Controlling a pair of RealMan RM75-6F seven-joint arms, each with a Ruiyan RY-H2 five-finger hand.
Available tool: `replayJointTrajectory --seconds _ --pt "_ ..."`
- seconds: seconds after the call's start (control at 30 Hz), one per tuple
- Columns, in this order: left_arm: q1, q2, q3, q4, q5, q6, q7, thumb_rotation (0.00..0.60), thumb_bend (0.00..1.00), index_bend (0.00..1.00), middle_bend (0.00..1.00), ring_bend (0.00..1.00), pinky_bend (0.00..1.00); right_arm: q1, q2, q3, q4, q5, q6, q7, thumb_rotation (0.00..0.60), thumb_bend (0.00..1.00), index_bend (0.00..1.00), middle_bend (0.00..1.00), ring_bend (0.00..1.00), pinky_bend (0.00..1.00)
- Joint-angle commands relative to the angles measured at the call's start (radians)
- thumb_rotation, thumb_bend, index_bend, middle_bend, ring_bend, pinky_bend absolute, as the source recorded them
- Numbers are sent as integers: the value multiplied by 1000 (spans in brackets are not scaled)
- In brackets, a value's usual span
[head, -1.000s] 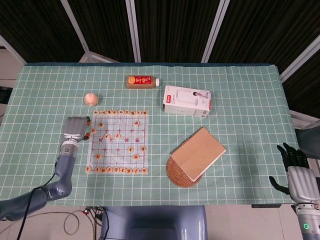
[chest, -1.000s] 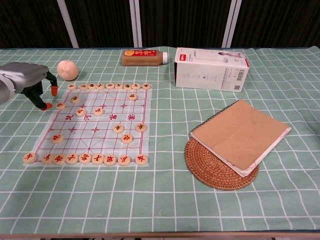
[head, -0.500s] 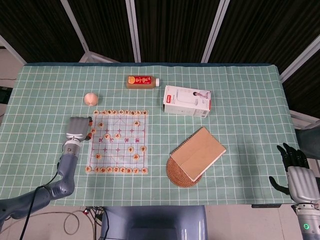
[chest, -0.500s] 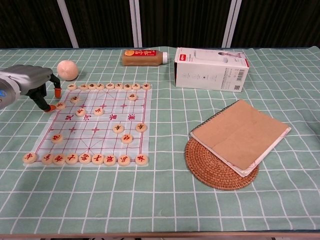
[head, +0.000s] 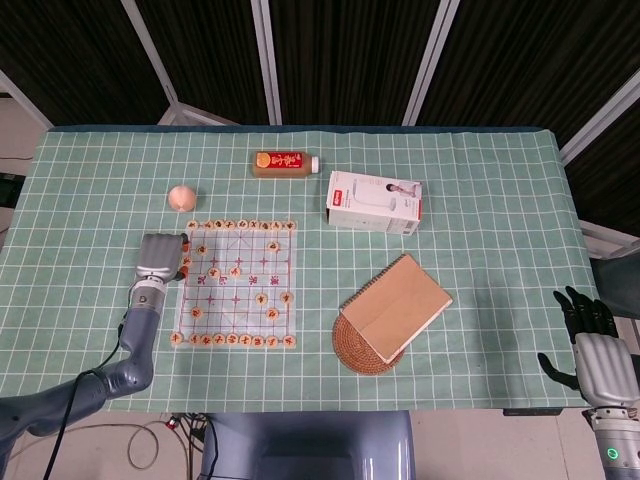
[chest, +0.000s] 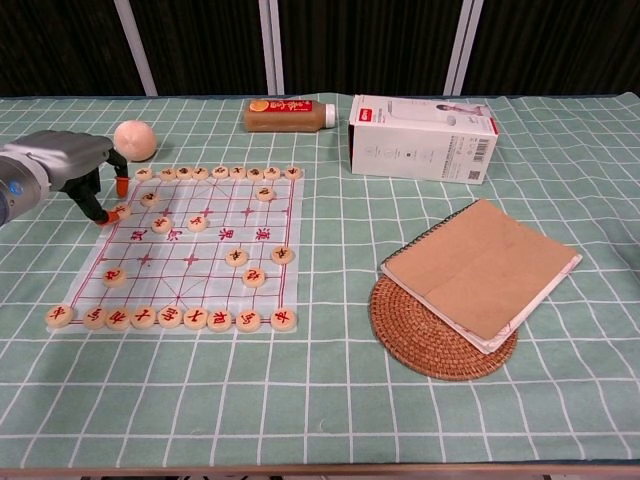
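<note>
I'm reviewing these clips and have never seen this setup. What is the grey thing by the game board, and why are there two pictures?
Both pictures show one moment: one camera looks down from the robot's head, the other looks forward from its chest. The grey thing is the robot's left hand, its fingertips down at a round piece on the left edge of the chess board; whether it grips that piece I cannot tell. The right hand waits off the table, fingers apart, holding nothing. On the green cloth also lie a peach-coloured ball, a bottle, a white box and a notebook resting on a woven mat.

Head view looks steeply down from above, chest view low and nearer; both share the chessboard (head: 237, 283).
</note>
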Motion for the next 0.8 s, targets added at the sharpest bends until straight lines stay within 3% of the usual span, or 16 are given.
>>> replayJointTrajectory --seconds 0.03,0.8 --pt "-2 -3 1 2 -6 -3 2 600 242 449 1000 869 950 1 0 1 -1 0 0 0 600 345 0 0 0 0" --pt "-16 -19 7 15 -42 -9 16 600 277 451 1000 866 950 0 1 -1 -3 -1 0 2 600 344 0 0 0 0"
